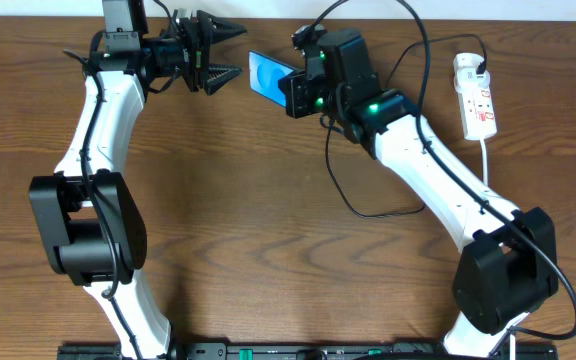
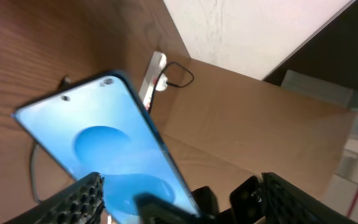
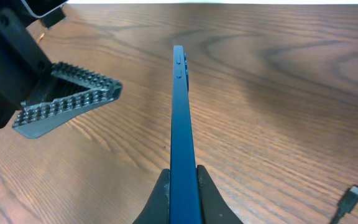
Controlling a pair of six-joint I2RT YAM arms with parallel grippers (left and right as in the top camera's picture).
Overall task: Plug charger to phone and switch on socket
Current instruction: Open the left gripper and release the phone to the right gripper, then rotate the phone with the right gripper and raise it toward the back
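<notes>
A brown wood-grain desk (image 1: pixel 268 200) is filling the overhead view; in the left wrist view a pale wall and a dark blurred corner are standing behind it.

The phone (image 1: pixel 265 74) is held up near the far edge of the desk, between the two arms, with its blue screen facing the left arm. The right claw (image 3: pixel 183 173) is pinching it: in the right wrist view the phone is showing edge-on, its thin side running up the middle with a finger pressed to each face. The end inside the grip is cut off by the frame, so its port is not showing. The phone is not touching the desk.

The left claw (image 1: pixel 236 51) is standing spread wide just beside the phone's free end, apart from it. The left wrist view is cutting off the lower part of the screen behind its ridged fingers (image 2: pixel 73 202).

The socket (image 1: pixel 475 96) is lying by the far right edge, well apart from the phone. Its red switches are too small to read. The charger (image 1: pixel 368 213) is looping across the desk under the right arm, partly hidden by it; its connector tip (image 3: pixel 352 194) is lying loose on the wood.
</notes>
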